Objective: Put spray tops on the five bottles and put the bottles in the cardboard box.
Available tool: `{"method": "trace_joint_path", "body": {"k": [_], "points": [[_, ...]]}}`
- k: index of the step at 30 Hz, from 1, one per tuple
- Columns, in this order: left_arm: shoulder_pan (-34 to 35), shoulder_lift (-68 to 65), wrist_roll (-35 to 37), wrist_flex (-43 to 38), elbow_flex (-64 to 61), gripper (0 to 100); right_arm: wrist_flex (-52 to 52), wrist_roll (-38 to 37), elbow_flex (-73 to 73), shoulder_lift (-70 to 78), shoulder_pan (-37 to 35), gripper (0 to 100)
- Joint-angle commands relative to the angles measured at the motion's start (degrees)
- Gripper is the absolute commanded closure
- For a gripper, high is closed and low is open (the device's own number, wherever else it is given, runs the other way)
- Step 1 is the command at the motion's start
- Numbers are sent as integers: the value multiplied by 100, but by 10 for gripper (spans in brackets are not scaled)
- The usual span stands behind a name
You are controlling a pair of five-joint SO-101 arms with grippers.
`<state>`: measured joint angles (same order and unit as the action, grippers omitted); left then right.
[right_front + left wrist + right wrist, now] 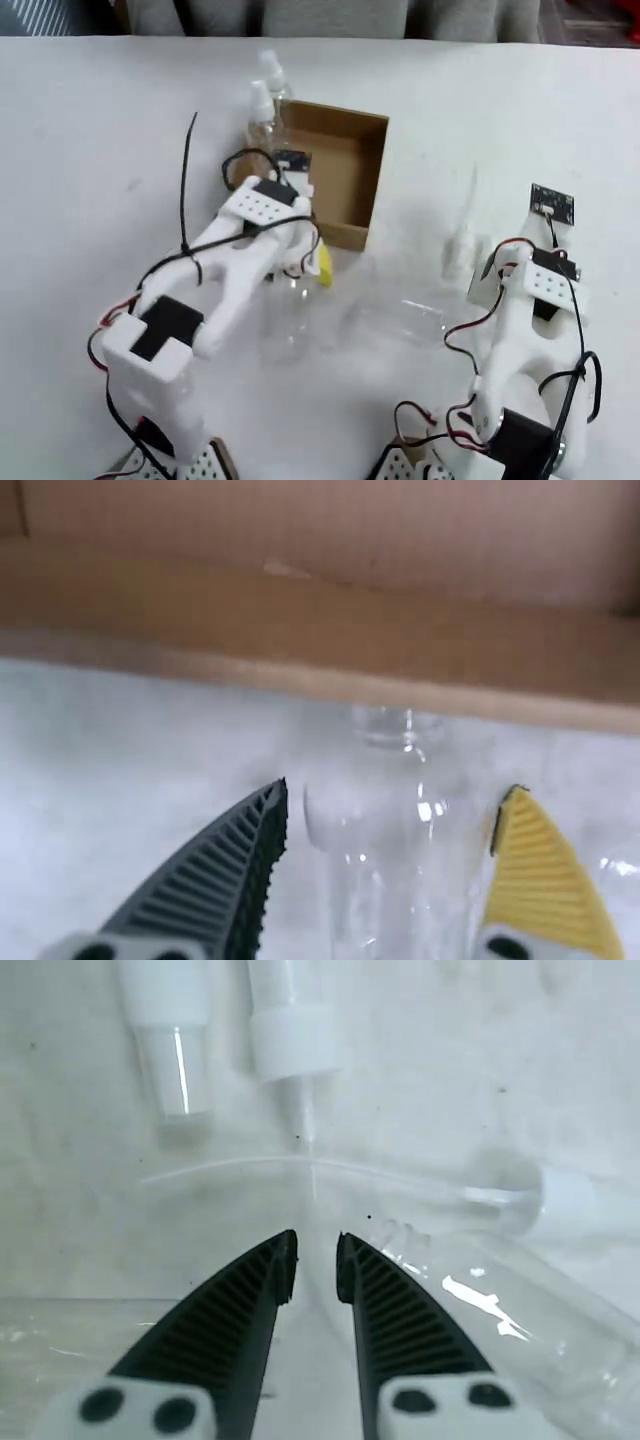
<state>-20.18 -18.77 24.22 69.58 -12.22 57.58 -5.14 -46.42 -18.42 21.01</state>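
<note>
**Desk:** Where's the bottle you're working on?

**Me:** On my left wrist feed, the clear bottle [400, 820] sits between the two fingers of the left tool [395, 788]. Its open neck points toward the cardboard box [300, 620]. I have that tool spread wide, with the grey finger [230, 870] on one side and the yellow finger [535, 870] on the other. Each tip is right beside the bottle's shoulder, but I can't tell whether either pad touches it.

**Desk:** And from above?

**Me:** From the high camera I see the left tool [316, 262] low at the near corner of the cardboard box [376, 170]. The box stands open-topped on the table [100, 120]. Two bottles with tops on [264, 108] stand upright inside the box, at its far left corner.

**Desk:** Loose parts?

**Me:** Other clear bottles [400, 318] lie on their sides between the arms, and spray tops [458, 248] lie near the right arm. My right wrist feed shows two of those tops [295, 1035] side by side. A third top [565, 1200] lies apart from them, with its thin tube curving across. A bottle on its side [520, 1330] is just beside one finger.

**Desk:** Right tool?

**Me:** The right tool [313, 1255] is nearly closed, with only a thin slit between the black tips and nothing held. It hangs over the table near those tops.
</note>
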Motion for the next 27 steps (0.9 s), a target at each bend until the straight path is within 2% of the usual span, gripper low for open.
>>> {"method": "trace_joint_path", "body": {"k": [1,4,6,9,11,19,23,27], "points": [[13,57,-70,62,237,791,-66,-62,18,-31,-48,947],[48,57,-519,70,273,998,-66,-62,18,-31,-48,947],[48,75,-826,308,237,942,-66,-62,18,-31,-48,947],[163,286,-862,756,211,987,-66,-62,18,-31,-48,947],[268,585,-862,914,-35,974,-66,-62,18,-31,-48,947],[347,2123,-1345,-360,-1925,978,-66,-62,9,-31,-48,947],[418,2193,-1556,-466,-2277,976,-66,-62,9,-31,-48,947],[831,2009,-1565,-510,-2242,976,-66,-62,9,-31,-48,947]]}}
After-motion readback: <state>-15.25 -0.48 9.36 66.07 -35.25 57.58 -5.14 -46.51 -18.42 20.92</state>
